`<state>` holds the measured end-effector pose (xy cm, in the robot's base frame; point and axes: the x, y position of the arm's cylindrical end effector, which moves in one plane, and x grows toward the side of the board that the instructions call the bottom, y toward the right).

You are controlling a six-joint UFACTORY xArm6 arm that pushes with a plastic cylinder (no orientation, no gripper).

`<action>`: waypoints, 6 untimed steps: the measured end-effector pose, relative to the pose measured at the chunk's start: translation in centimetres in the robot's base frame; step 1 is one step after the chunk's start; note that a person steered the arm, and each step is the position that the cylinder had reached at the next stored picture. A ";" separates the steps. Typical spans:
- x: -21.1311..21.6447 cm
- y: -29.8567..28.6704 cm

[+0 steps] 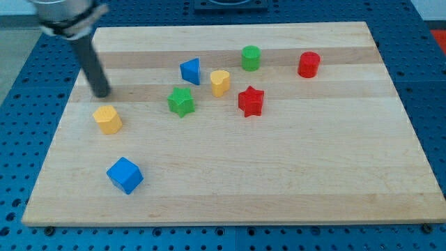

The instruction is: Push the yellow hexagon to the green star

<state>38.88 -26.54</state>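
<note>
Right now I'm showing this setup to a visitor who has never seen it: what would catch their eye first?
Probably the dark rod coming down from the view's top left, with my tip resting on the wooden board just above the yellow hexagon. Next, the bright cluster near the middle: the green star, a blue triangular block, a yellow block and a red star. A blue cube sits alone at lower left.

My arm shows as 1 straight rod, dark grey to near black, smooth and round in section, with a faint sheen down its side. Above it sits a wider collar, silver-grey metal over a darker band, blurred and cut off by the frame's top edge. My tip (102,93) ends blunt and plain, with no markings visible.
</note>
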 end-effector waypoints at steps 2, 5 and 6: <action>6.8 4.3; 8.2 11.4; 8.2 16.1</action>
